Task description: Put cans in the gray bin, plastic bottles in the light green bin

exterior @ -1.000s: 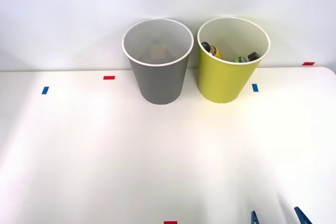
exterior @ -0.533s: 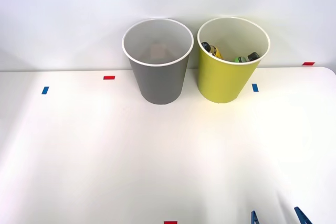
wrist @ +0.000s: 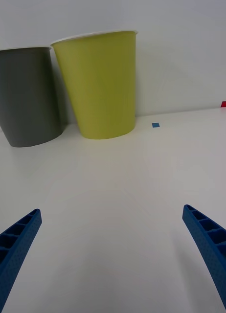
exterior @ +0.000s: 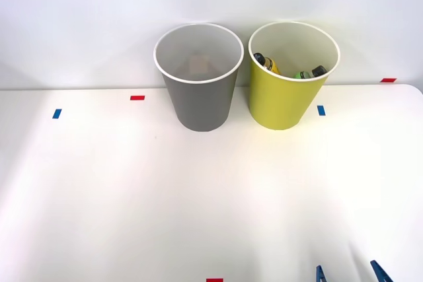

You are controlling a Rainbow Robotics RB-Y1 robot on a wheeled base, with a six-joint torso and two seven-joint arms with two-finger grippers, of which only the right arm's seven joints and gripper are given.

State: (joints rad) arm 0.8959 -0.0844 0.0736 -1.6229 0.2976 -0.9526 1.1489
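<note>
The gray bin [exterior: 201, 90] stands at the back of the table, with a pale pinkish can [exterior: 199, 65] lying deep inside it. Right of it is the light green bin [exterior: 285, 94], holding plastic bottles: a yellow one with a dark cap [exterior: 267, 63] and a green one with a dark cap [exterior: 310, 72]. My right gripper [exterior: 348, 273] is open at the table's near edge, well short of both bins, with nothing between its blue fingers [wrist: 211, 244]. In the right wrist view the gray bin [wrist: 27, 98] and the light green bin [wrist: 101, 83] stand side by side ahead.
Small tape marks dot the white table [exterior: 132, 189]: red [exterior: 137, 98] and blue [exterior: 57, 113] at the left, blue [exterior: 321, 110] and red [exterior: 388, 80] at the right, red [exterior: 214, 280] at the front edge. A white wall rises right behind the bins.
</note>
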